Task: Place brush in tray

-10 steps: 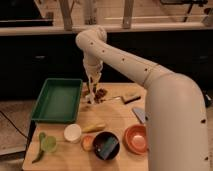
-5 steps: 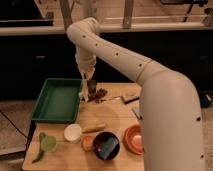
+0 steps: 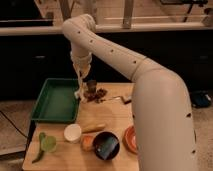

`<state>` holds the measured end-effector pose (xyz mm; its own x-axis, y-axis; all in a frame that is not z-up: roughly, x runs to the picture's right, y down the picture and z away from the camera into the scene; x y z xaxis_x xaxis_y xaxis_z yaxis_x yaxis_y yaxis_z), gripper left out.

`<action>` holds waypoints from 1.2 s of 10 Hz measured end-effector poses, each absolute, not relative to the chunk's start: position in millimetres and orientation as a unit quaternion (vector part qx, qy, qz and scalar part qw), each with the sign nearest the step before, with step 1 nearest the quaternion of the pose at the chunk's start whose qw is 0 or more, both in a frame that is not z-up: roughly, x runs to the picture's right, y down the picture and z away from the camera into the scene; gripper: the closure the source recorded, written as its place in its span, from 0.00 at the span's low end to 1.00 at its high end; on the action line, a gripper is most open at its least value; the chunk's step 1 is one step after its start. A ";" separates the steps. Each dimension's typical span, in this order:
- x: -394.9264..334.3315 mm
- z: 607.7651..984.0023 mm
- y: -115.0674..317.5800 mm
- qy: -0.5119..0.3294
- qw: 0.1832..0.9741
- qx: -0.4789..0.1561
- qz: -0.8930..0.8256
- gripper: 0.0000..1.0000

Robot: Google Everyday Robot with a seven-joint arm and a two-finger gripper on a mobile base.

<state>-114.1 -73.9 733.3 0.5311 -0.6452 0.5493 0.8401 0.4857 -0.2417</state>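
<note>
The gripper (image 3: 80,80) has moved left since the earlier picture. Its fingers are closed on the brush (image 3: 78,93), which now hangs at the right rim of the green tray (image 3: 54,101). A brown pile (image 3: 94,93) and a dark-handled tool (image 3: 123,98) lie just beside it on the surface (image 3: 113,119). A white cup (image 3: 72,133) and black bowl (image 3: 106,145) sit nearer the front.

My gripper (image 3: 80,82) hangs over the right rim of the tray (image 3: 50,105), with the brush (image 3: 78,94) just below it. The tray sits at the back left of the table (image 3: 112,117). Right of that rim lies a clump of bits (image 3: 94,93), then a tool (image 3: 122,98). In front of the tray stands a cup (image 3: 72,133). Right of it is a bowl (image 3: 106,145), then a second bowl (image 3: 131,139).
</note>
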 end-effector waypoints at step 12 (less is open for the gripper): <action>-189.9 741.6 -52.1 -0.254 0.762 -0.267 -0.533 1.00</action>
<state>-189.9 -52.1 741.6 0.3035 -0.6765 0.6710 0.9474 0.2896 -0.1365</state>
